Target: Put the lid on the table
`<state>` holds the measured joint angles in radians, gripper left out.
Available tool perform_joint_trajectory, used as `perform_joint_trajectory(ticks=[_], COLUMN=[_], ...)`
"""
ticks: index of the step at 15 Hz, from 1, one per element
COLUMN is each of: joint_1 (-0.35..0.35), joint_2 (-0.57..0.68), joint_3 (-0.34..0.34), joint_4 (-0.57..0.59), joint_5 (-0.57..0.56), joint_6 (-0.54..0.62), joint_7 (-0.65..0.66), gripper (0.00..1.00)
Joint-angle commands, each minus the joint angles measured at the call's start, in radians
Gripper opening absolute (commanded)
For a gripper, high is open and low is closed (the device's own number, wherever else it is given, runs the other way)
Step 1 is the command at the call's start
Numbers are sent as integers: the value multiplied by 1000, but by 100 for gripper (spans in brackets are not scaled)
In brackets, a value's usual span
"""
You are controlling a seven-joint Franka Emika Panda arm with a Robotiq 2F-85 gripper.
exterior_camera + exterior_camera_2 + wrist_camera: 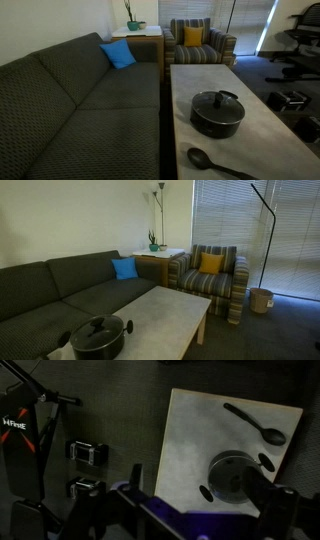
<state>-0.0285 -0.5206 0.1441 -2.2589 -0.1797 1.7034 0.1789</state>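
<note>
In an exterior view the lid (217,102) sits on the black pot (216,122) at lower right, on the table (200,78), with 1 dark spoon (214,161) just below it. Along the wrist view's bottom edge the gripper (200,505) stands released, jaws wide, holding nothing.

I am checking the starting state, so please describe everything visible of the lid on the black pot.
The lid is round and sits flat on the black pot, closing it, near one end of the grey table. In both exterior views it looks dark, with a small dark knob upright at its centre; its material cannot be told at this size. From the wrist view it shows as a paler disc. Only the pot touches it; the black spoon lies apart on the table.
</note>
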Motion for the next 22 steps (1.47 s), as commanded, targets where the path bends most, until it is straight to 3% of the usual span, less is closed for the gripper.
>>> perform_joint_trajectory(ticks=[1,11,22], joint_1=[19,37,41], joint_2=[2,54,389], joint_3=[-15,-9,-60], joint_4=[2,31,264], joint_5=[-7,-40,-48], joint_6=[-3,11,69], joint_7=[7,-10,-128], gripper=[100,100,100])
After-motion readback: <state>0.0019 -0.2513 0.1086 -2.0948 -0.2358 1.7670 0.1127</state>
